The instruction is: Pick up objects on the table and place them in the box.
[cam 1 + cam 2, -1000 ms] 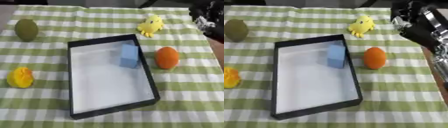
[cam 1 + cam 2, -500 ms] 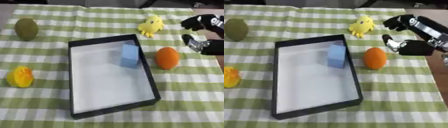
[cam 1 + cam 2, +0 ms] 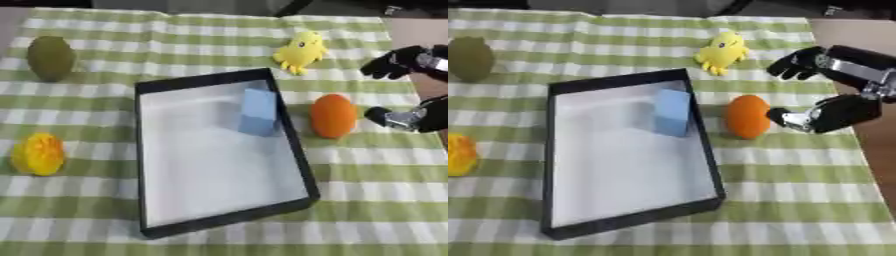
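— Fruit first, far off to the left of the fingers: what lies there?

— Farthest from the fingers, at the far left, sits a dull olive-green rounded fruit (image 3: 50, 57). Nearer the camera on that same side lies a bumpy yellow-orange rounded fruit (image 3: 38, 153). Both rest on the green-and-white checked tablecloth (image 3: 376, 200), well apart from the hand.

— And moving toward the fingers?

— Next comes the shallow black-rimmed box with a white floor (image 3: 294, 150), set askew. Inside it, against the wall on the fingers' side, leans a light blue rectangular block (image 3: 258, 111).

— Between box and hand?

— A smooth orange round fruit (image 3: 748, 116) lies just outside that wall. The thumb tip sits just to its right, near it; whether they touch I cannot tell. The upper fingers (image 3: 798, 62) reach out above and to the right of it, apart from it. A yellow plush octopus toy (image 3: 721, 51) lies farther back, to the left of those upper fingers and clear of them.

— How does the hand stand?

— The right hand (image 3: 843, 100) comes in from the right edge, black with silver parts, fingers and thumb spread apart, holding nothing, the gap between them facing the orange fruit.
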Tool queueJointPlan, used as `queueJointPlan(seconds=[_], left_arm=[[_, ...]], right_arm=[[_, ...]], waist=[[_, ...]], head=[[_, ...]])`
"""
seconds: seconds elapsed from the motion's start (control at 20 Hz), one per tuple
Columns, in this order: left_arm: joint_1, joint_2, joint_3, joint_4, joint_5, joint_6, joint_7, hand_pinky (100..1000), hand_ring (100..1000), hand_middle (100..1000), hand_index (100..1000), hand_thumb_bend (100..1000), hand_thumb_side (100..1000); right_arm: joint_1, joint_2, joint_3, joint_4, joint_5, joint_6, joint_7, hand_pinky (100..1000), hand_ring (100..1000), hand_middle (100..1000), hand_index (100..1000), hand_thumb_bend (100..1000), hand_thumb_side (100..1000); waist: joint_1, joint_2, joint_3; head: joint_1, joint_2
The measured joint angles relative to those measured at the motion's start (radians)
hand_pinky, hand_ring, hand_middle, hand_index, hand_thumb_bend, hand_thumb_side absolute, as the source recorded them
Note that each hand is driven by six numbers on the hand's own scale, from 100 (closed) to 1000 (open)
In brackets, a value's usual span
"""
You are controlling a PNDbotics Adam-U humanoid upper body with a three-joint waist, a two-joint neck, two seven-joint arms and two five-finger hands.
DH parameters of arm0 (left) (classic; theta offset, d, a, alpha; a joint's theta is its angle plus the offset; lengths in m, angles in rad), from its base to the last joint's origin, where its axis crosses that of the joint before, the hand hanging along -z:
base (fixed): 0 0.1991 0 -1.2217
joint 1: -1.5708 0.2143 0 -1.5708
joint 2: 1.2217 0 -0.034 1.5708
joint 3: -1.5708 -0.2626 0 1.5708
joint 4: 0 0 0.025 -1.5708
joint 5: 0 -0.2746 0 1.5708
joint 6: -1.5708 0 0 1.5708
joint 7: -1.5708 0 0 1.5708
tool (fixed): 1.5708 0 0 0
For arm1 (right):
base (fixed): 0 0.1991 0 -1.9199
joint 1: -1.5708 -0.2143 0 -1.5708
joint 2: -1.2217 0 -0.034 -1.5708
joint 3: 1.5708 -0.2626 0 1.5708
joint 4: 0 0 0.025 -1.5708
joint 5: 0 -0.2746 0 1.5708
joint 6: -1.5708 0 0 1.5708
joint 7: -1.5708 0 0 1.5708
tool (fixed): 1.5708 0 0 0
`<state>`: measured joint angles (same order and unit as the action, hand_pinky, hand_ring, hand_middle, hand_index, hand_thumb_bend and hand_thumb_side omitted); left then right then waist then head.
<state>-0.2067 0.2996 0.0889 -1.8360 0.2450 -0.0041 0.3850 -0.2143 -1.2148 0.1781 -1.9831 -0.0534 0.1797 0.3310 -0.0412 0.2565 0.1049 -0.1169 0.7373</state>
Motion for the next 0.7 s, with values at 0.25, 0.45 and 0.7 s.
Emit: queueJointPlan(seconds=[0.25,0.45,0.7], left_arm=[[0.001,0.0,0.0,0.002,0.0,0.0,0.0,850,851,804,798,161,776],[0.001,0.0,0.0,0.004,0.0,0.0,-0.001,850,851,804,798,160,776],[0.001,0.0,-0.001,0.005,0.0,0.001,-0.002,851,852,805,798,160,776]], right_arm=[[-0.016,-0.01,0.013,0.0,0.005,0.009,0.046,868,868,827,879,387,371],[-0.027,-0.011,0.032,0.0,0.017,0.025,0.058,866,867,826,877,391,377],[-0.055,-0.01,0.064,0.0,0.043,0.055,0.061,864,865,825,878,396,381]], waist=[[-0.004,0.0,0.0],[-0.004,0.0,0.003],[-0.004,0.0,0.007]], head=[[-0.001,0.0],[-0.001,0.0],[-0.004,0.0]])
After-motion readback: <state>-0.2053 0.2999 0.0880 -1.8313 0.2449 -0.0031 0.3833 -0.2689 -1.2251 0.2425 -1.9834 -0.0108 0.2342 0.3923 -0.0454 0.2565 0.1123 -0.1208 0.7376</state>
